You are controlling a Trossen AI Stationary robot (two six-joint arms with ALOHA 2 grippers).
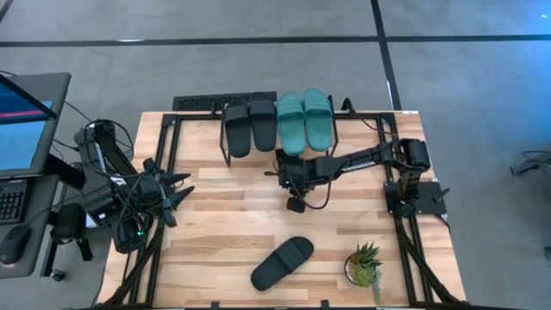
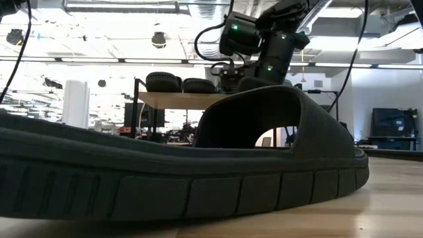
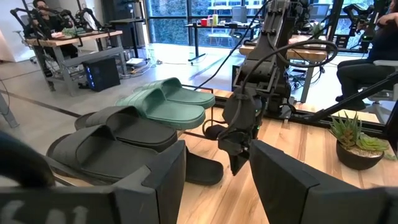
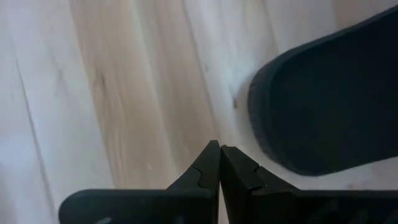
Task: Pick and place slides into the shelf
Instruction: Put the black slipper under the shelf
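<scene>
This is a robotics lab or open workshop hall. The low view shows a high ceiling with exposed ducts (image 2: 119,6) and strip lighting. The left wrist view shows a polished concrete floor (image 3: 56,102), workbenches (image 3: 74,38) carrying other arm rigs, and large windows (image 3: 168,15). A monitor (image 1: 21,120) and keyboard (image 1: 10,202) stand beside the table (image 1: 224,232).

Two teal-green slides (image 1: 304,118) beside two black slides (image 1: 249,127); another black slide (image 1: 282,263), ribbed along its sole edge; pale striped wood bench (image 1: 224,224); green spiky plant (image 1: 365,263); grey floor (image 1: 258,21).
</scene>
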